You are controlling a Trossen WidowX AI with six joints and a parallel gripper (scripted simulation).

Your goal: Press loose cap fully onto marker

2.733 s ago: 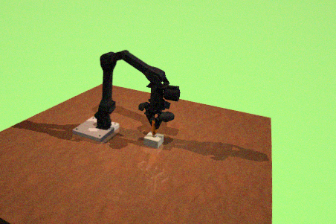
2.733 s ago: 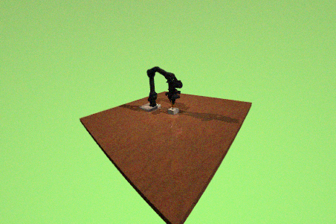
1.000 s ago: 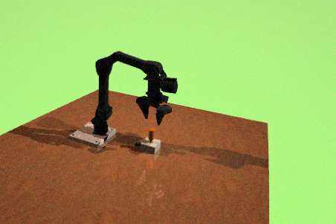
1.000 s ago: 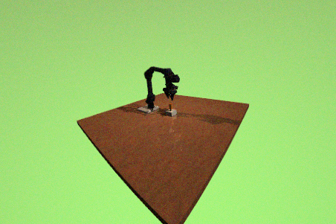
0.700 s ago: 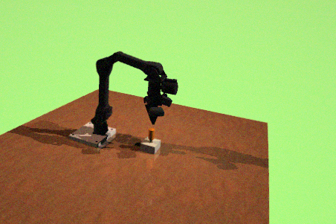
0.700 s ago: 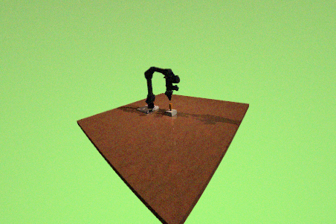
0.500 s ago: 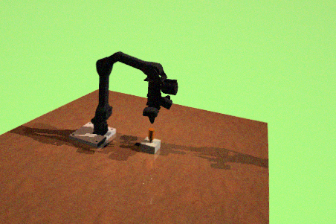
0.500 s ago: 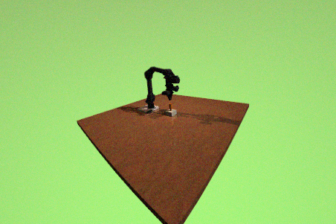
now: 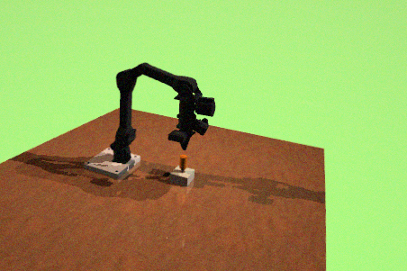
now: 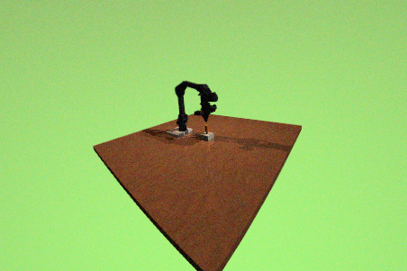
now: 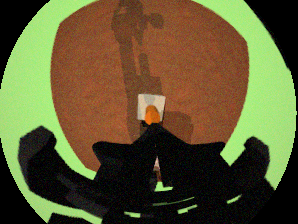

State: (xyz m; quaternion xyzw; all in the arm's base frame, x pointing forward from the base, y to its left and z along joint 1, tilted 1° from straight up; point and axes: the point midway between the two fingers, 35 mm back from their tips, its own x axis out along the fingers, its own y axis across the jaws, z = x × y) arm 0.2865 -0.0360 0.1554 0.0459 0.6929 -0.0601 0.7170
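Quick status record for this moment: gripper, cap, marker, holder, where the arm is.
gripper: shut, holding nothing
arm position: raised above the marker, fingertips pointing down, apart from it
cap: orange, sitting on top of the marker, not on the table
marker: upright in the holder block
holder block: pale, right of the arm base
click fully seated: cannot tell

A brown wood-grained surface (image 9: 234,230) fills the lower part of the top view, its far edge angled and its right edge straight. Dark shadows (image 9: 266,188) stretch across it. A plain green backdrop (image 9: 270,32) surrounds everything.
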